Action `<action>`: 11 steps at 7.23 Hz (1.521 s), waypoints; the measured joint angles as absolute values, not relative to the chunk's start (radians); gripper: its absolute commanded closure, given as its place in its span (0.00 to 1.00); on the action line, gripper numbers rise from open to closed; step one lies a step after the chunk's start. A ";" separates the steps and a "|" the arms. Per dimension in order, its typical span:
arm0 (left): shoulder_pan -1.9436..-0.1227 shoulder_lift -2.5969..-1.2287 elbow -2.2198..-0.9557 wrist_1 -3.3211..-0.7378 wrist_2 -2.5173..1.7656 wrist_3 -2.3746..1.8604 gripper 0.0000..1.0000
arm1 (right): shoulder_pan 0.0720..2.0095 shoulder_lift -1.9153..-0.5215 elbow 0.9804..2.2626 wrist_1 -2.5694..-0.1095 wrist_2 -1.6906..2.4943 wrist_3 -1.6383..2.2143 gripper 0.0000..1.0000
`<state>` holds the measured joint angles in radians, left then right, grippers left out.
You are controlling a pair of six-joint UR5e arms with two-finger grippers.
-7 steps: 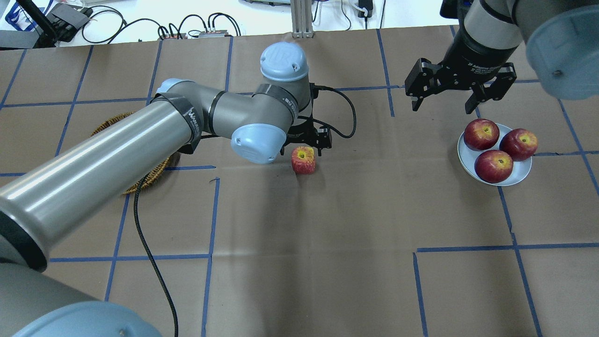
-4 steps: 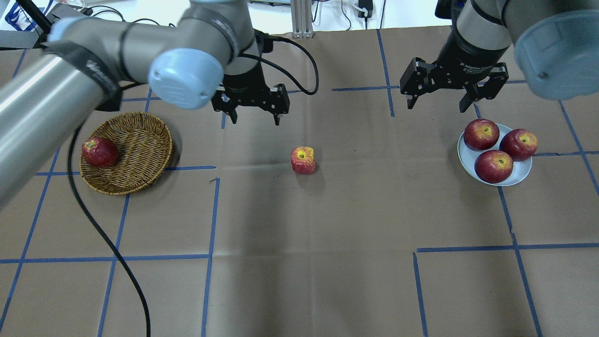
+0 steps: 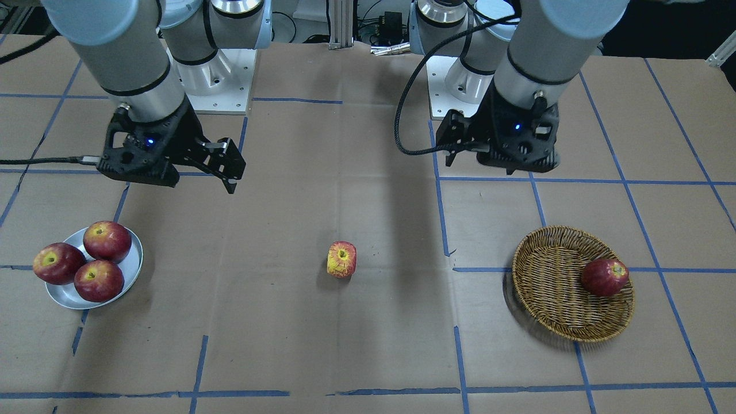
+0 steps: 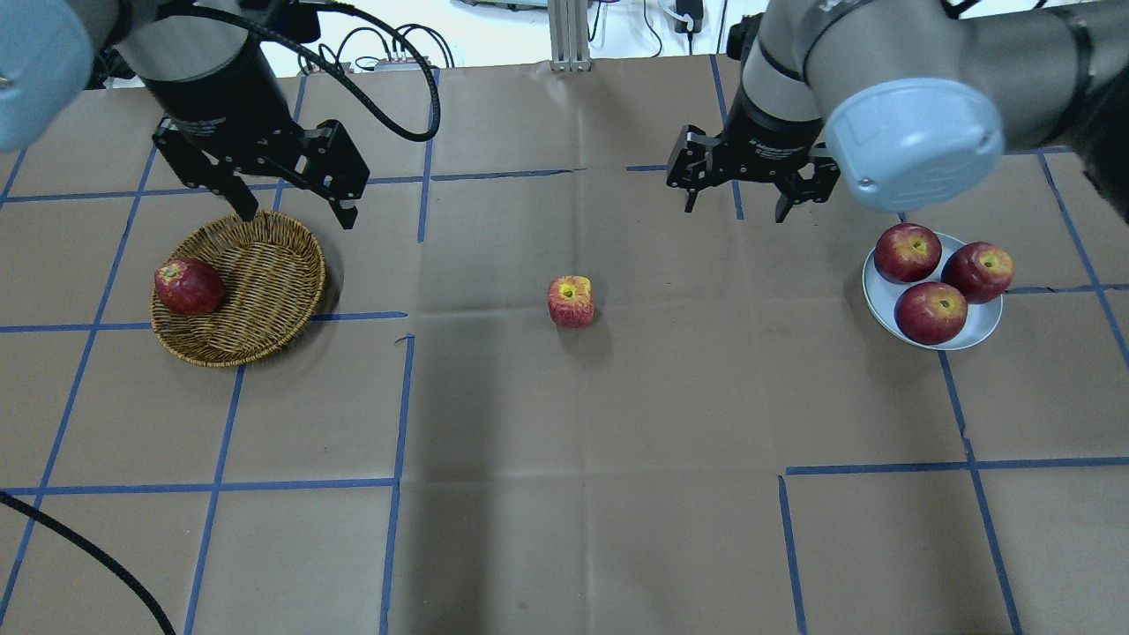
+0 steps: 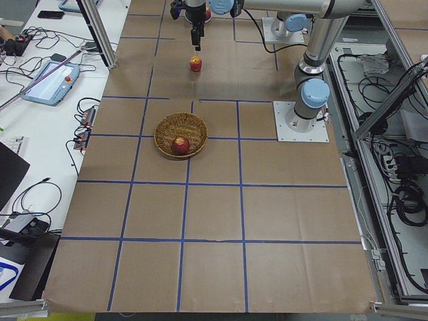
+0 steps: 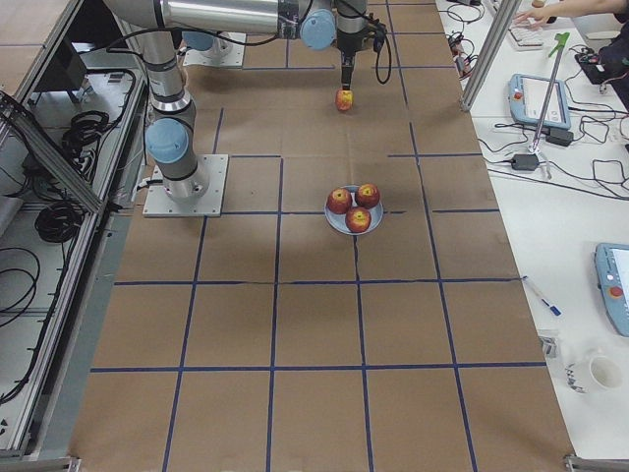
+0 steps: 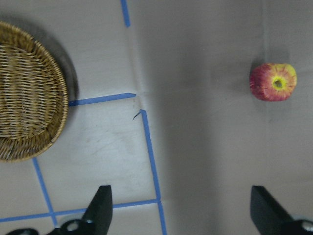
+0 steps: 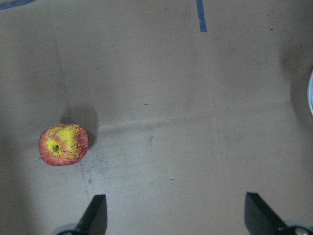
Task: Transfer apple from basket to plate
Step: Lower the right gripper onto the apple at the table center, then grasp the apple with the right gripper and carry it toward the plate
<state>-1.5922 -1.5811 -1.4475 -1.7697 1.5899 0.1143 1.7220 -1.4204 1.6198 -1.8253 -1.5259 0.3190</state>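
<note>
Left to right: left gripper (image 4: 297,212), fingers apart and empty, near the round woven wicker basket (image 4: 265,348), which holds one dark red apple (image 4: 188,286). The yellow-patched red apple (image 4: 571,301) rests mid-table, well apart from basket and plate. Right gripper (image 4: 735,210), likewise spread and empty. The small silver-grey metal plate (image 4: 983,331) carries three red apples (image 4: 930,312). Step judged: mid-transfer. Next, the right gripper should descend over the apple and clamp it. Count: five apples, one basket, one plate.

The apple (image 4: 571,301) lies on the table (image 4: 564,494) between basket (image 4: 265,273) and plate (image 4: 983,326).

Robotics lab: teach pendants (image 6: 537,100), loose cabling (image 5: 401,190)
</note>
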 measured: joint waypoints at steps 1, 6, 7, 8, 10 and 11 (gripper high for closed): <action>-1.588 -1.545 -1.445 -1.807 1.595 0.112 0.01 | 1.784 -1.369 1.620 -1.887 -1.536 0.396 0.00; -1.581 -1.519 -1.460 -1.822 1.600 0.113 0.01 | 1.980 -1.080 1.638 -2.195 -1.607 0.587 0.00; -1.582 -1.515 -1.464 -1.824 1.602 0.112 0.01 | 1.985 -1.061 1.667 -2.230 -1.604 0.588 0.00; -1.583 -1.512 -1.466 -1.824 1.603 0.112 0.01 | 1.988 -1.053 1.700 -2.276 -1.599 0.589 0.00; -1.583 -1.511 -1.468 -1.824 1.603 0.112 0.01 | 1.990 -1.047 1.728 -2.323 -1.592 0.588 0.23; -1.583 -1.511 -1.468 -1.823 1.603 0.112 0.01 | 1.990 -1.043 1.730 -2.333 -1.594 0.588 0.49</action>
<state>-1.5831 -1.5110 -1.4683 -1.8225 1.6030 0.1120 1.9899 -1.0432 1.7305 -2.3329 -1.5945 0.5877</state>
